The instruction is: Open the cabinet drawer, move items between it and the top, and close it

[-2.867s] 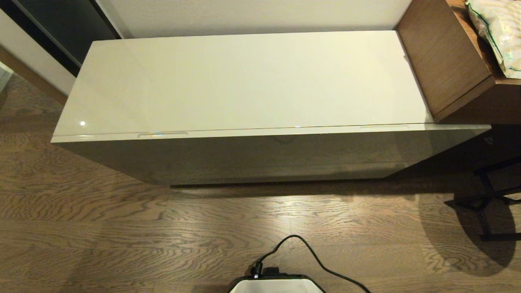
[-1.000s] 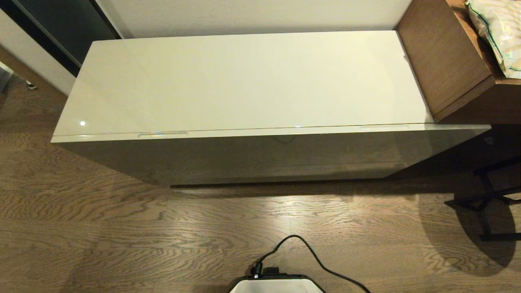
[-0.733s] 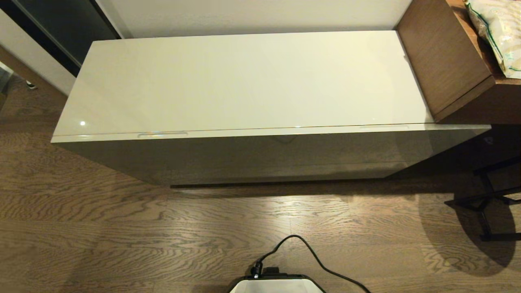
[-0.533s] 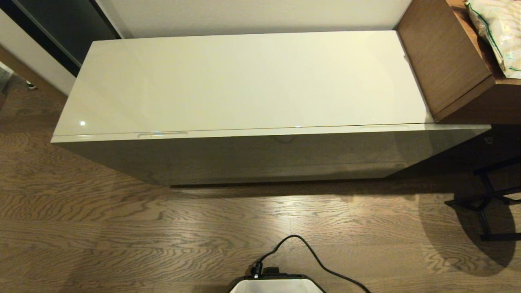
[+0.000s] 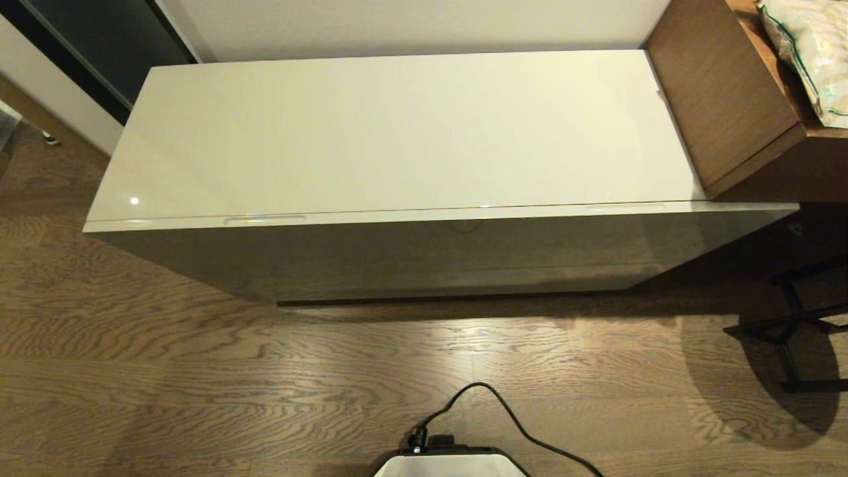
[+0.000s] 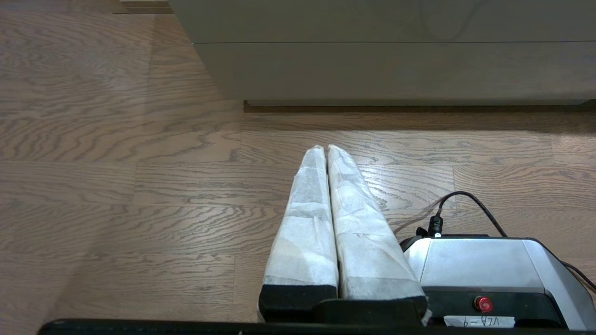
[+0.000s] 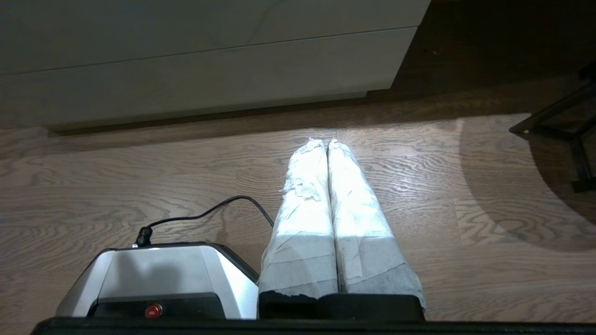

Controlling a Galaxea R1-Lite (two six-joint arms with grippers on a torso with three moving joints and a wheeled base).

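Note:
The cabinet drawer (image 5: 424,215) is pushed in, its glossy grey-beige front rim running the cabinet's width with one recessed slot (image 5: 265,219) toward the left and another (image 5: 625,207) toward the right. The cream-white top (image 5: 397,132) is bare. The items are out of view. Neither arm shows in the head view. My left gripper (image 6: 324,148) is shut and empty, hanging low over the wood floor in front of the cabinet. My right gripper (image 7: 326,141) is likewise shut and empty over the floor, its white-wrapped fingers pressed together.
A brown wood-grain desk (image 5: 729,99) butts against the cabinet's right end, with a printed bag (image 5: 811,53) on it. A black metal frame (image 5: 795,324) stands on the floor at the right. My base (image 5: 450,464) and its black cable (image 5: 503,411) lie in front.

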